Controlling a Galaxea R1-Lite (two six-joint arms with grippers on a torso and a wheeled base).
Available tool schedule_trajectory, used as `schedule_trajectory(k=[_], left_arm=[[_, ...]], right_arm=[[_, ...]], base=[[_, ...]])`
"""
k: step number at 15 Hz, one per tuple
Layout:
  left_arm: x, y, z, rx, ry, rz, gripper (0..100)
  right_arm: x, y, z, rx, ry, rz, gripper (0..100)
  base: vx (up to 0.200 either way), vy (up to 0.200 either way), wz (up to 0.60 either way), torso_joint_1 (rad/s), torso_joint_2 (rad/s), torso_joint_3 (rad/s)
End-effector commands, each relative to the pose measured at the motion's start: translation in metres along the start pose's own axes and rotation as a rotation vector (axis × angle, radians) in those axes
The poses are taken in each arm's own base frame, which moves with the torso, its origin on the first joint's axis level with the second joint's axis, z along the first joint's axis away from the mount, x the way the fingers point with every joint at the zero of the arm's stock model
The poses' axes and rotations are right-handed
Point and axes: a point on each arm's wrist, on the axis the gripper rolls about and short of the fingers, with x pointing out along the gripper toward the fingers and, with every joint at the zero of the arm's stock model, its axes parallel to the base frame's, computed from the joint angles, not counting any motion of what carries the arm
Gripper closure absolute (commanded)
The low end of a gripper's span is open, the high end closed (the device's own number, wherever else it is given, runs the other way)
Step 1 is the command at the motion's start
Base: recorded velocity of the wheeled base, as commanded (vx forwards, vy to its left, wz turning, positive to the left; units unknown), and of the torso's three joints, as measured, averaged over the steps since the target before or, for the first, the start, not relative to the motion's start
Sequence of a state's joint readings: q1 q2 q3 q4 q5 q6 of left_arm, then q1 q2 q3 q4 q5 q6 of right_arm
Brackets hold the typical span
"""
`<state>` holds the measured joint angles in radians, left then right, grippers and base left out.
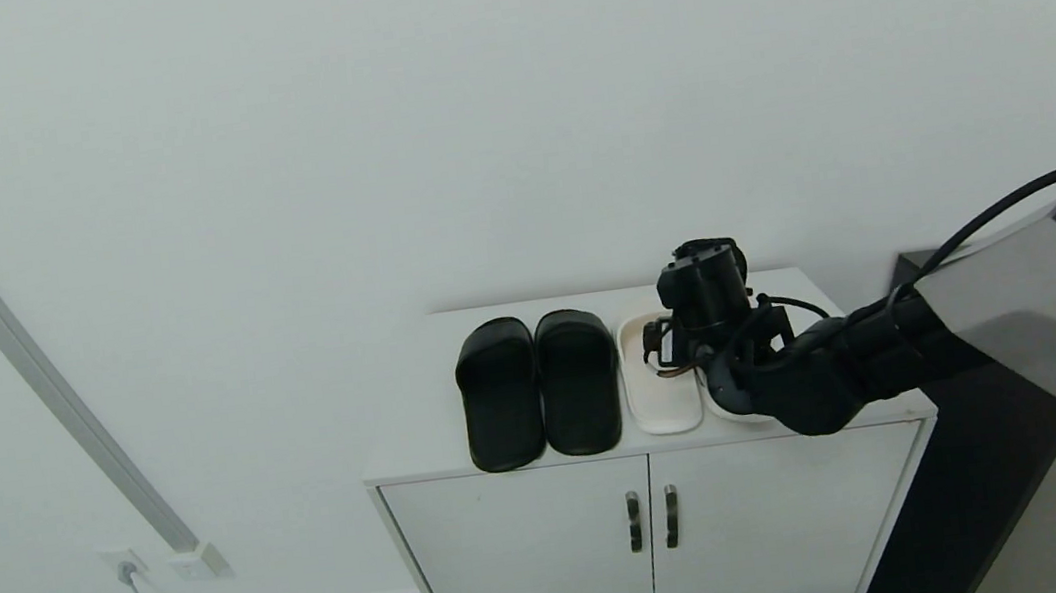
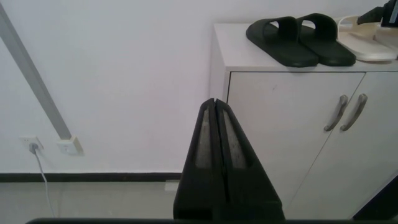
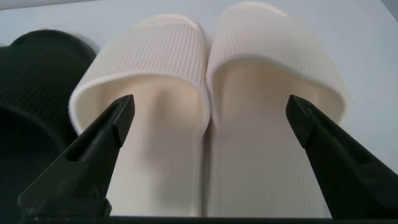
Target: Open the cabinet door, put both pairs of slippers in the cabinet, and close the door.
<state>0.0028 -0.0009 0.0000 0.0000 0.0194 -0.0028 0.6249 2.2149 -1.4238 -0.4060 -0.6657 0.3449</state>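
Off the cabinet's (image 1: 411, 452) left front corner, a little higher than its top, the left gripper (image 2: 214, 111) hangs with its two fingers pressed flat together and nothing between them. It looks parked there to keep out of the way while facing the doors, a fair spot from which to go for a handle.

On the left half of the cabinet top the black slippers (image 1: 539, 388) lie side by side and touching, toes toward the wall and heels at the front edge, which leaves them easy to take as a pair.

Just beside them, on the right half of the top, the white slippers (image 1: 661, 391) lie the same way, also touching each other.

The right gripper (image 3: 209, 106) is over that white pair with its fingers (image 3: 93, 155) spread wide, one inside each slipper's outer edge. This stance seems meant to squeeze both slippers together in one grab; whether the fingers touch the slippers I cannot tell.

Below, on the cabinet's front, both doors (image 1: 520, 559) are closed and the two handles (image 1: 653, 519) meet at the middle seam (so the opening step is not yet done, though the right arm is already at the slippers).
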Motion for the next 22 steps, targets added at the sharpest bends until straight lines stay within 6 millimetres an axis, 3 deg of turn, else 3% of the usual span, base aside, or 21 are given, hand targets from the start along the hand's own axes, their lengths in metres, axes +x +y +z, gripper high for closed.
schedule_trajectory(k=[1,8,18,19,22], left_arm=[[0.000,0.000,0.000,0.000,0.001,0.001,100],[0.000,0.000,0.000,-0.002,0.001,0.001,100],[0.000,0.000,0.000,-0.003,0.001,0.001,100],[0.000,0.000,0.000,-0.003,0.001,0.001,100],[0.000,0.000,0.000,-0.003,0.001,0.001,100]], right_arm=[[0.017,0.000,-0.005,-0.013,-0.005,-0.025,0],[0.050,0.004,-0.006,-0.031,-0.058,-0.034,0],[0.070,-0.002,-0.005,-0.032,-0.062,-0.006,0],[0.070,-0.002,-0.005,-0.032,-0.062,-0.004,100],[0.070,-0.002,-0.005,-0.033,-0.060,-0.005,100]], base=[[0.000,0.000,0.00,0.000,0.00,0.000],[0.000,0.000,0.00,0.000,0.00,0.000],[0.000,0.000,0.00,0.000,0.00,0.000],[0.000,0.000,0.00,0.000,0.00,0.000],[0.000,0.000,0.00,0.000,0.00,0.000]])
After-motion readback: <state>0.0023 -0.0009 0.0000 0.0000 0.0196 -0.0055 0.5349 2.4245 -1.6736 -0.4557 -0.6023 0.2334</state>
